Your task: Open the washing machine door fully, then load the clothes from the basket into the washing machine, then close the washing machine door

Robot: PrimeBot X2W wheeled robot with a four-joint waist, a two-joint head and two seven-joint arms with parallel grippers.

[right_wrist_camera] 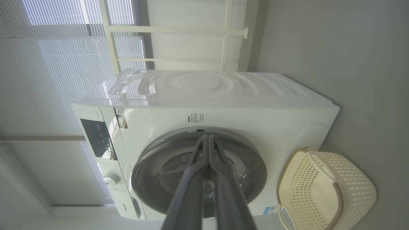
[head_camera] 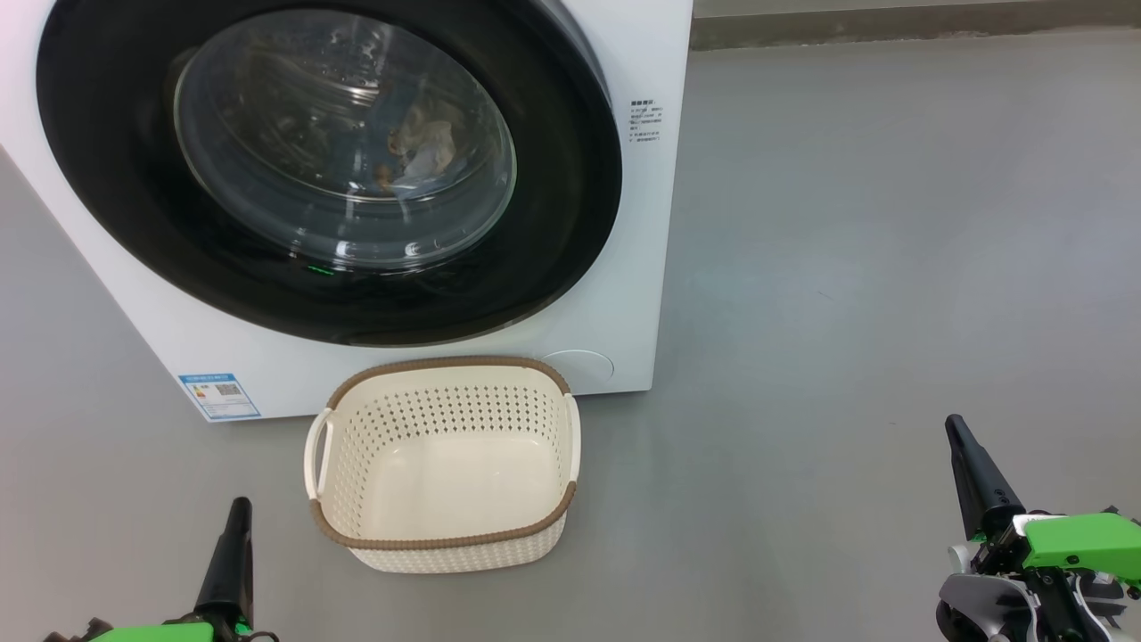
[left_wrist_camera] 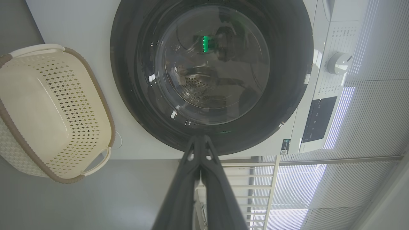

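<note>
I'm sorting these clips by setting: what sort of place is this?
Probably a laundry corner of a home or test room: a white front-loading washing machine stands on a grey floor, a perforated basket sits before it, and slatted blinds cover windows behind.

The left gripper [head_camera: 239,510] sits at the lower left of the head view, its two dark fingers pressed flat together and pointing up that view with a slight lean to the right. The right gripper [head_camera: 956,428] sits at the lower right, jaws likewise closed, fingers slanting up and to the left from a green wrist housing [head_camera: 1083,539]. In each wrist view the fingers meet at their tips in a narrow wedge.
</note>
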